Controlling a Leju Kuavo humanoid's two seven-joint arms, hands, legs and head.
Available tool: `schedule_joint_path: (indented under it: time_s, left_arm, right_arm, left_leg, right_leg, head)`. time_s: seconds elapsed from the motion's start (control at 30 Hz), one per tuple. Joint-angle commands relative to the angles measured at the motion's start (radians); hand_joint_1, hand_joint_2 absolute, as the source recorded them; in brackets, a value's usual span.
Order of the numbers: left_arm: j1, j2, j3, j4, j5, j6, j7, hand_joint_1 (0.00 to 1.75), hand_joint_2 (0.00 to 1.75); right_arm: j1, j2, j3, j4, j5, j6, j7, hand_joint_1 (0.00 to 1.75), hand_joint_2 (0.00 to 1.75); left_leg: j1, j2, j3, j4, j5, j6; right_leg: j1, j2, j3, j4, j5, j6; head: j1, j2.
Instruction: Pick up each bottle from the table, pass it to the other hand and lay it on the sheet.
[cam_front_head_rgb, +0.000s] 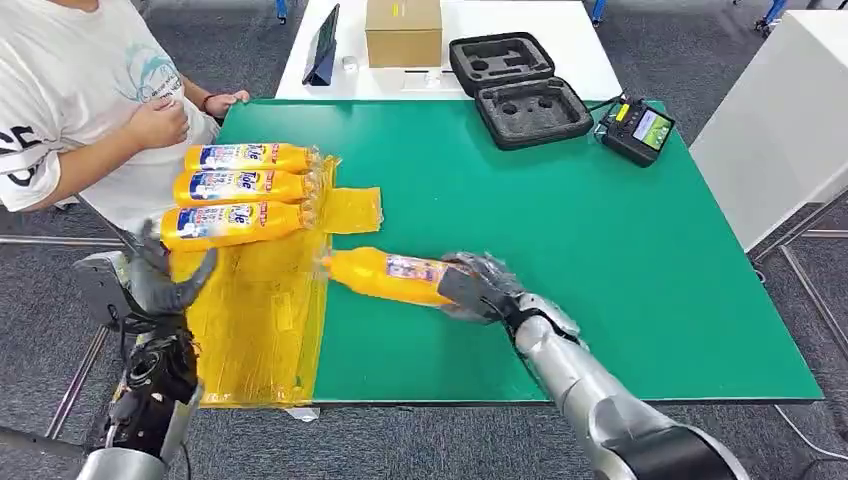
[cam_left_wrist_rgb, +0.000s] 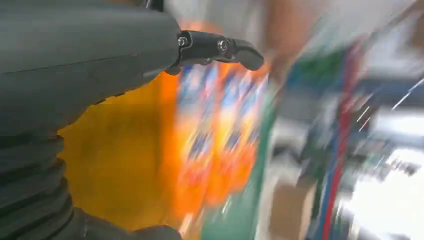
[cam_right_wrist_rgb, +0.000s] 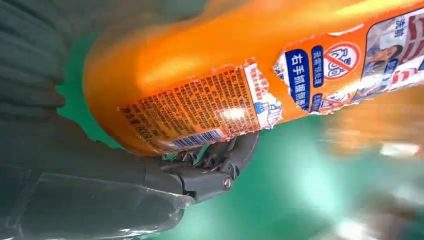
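While my right hand (cam_front_head_rgb: 478, 287) grips the glossy orange bottle (cam_front_head_rgb: 385, 275) at the crinkled yellow sheet's (cam_front_head_rgb: 255, 330) edge | left hand (cam_front_head_rgb: 165, 282) spread, holding nothing | green table (cam_front_head_rgb: 560, 230) open toward its right edge.

You get even, bright overhead light in the head view: the green table (cam_front_head_rgb: 560, 230) is evenly lit with only faint shadows, and the yellow sheet (cam_front_head_rgb: 255, 310) gleams slightly. Your right hand (cam_front_head_rgb: 478, 288) smears a little there. The left wrist view is heavily motion-blurred; only the left hand (cam_left_wrist_rgb: 90, 75) stays sharp, with a blown-out white patch at one corner. In the right wrist view the orange bottle (cam_right_wrist_rgb: 240, 75) carries glare spots, and the background is soft.
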Motion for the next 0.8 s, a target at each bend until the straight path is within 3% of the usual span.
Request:
schedule_joint_path:
  time_s: [0.03, 0.23, 0.33, 0.5, 0.8]
  left_arm:
    - [0.041, 0.001, -0.085, 0.088, 0.167, -0.138, 0.069, 0.0, 1.75]
    - [0.108, 0.009, -0.053, -0.005, 0.254, -0.17, 0.097, 0.0, 1.75]
    - [0.126, 0.006, -0.049, -0.038, 0.267, -0.189, 0.098, 0.0, 1.75]
    - [0.181, -0.008, -0.152, -0.201, 0.224, -0.267, 0.116, 0.0, 1.75]
    - [0.171, -0.01, -0.287, -0.342, 0.114, -0.194, 0.079, 0.0, 1.75]
  right_arm:
    - [0.166, 0.044, 0.032, -0.444, -0.367, 0.013, -0.07, 1.75, 1.75]
    - [0.231, 0.024, 0.132, -0.609, -0.441, -0.152, -0.07, 1.75, 1.75]
    - [0.238, 0.023, 0.137, -0.608, -0.465, -0.159, -0.07, 1.75, 1.75]
    - [0.199, 0.035, 0.155, -0.407, -0.484, -0.133, -0.07, 1.75, 1.75]
    - [0.217, 0.11, 0.232, -0.249, -0.504, -0.074, -0.07, 1.75, 1.75]
  left_leg:
    - [0.0, 0.0, 0.003, -0.001, -0.001, -0.001]
    - [0.0, 0.001, 0.002, -0.001, -0.002, -0.001]
    - [0.0, 0.001, 0.001, 0.0, -0.002, -0.001]
    - [0.001, 0.0, 0.001, 0.0, -0.002, -0.001]
    - [0.002, -0.001, 0.003, -0.001, -0.003, -0.001]
  right_leg:
    - [0.0, 0.0, 0.002, -0.001, -0.001, -0.001]
    - [0.0, 0.002, 0.001, 0.0, -0.002, -0.001]
    - [0.0, 0.002, 0.0, 0.0, -0.002, -0.001]
    - [0.001, 0.001, 0.001, -0.001, -0.002, -0.001]
    - [0.001, 0.0, 0.003, -0.001, -0.003, -0.001]
  head:
    - [0.0, 0.0]
    - [0.0, 0.0]
    - [0.0, 0.0]
    - [0.0, 0.0]
    - [0.0, 0.0]
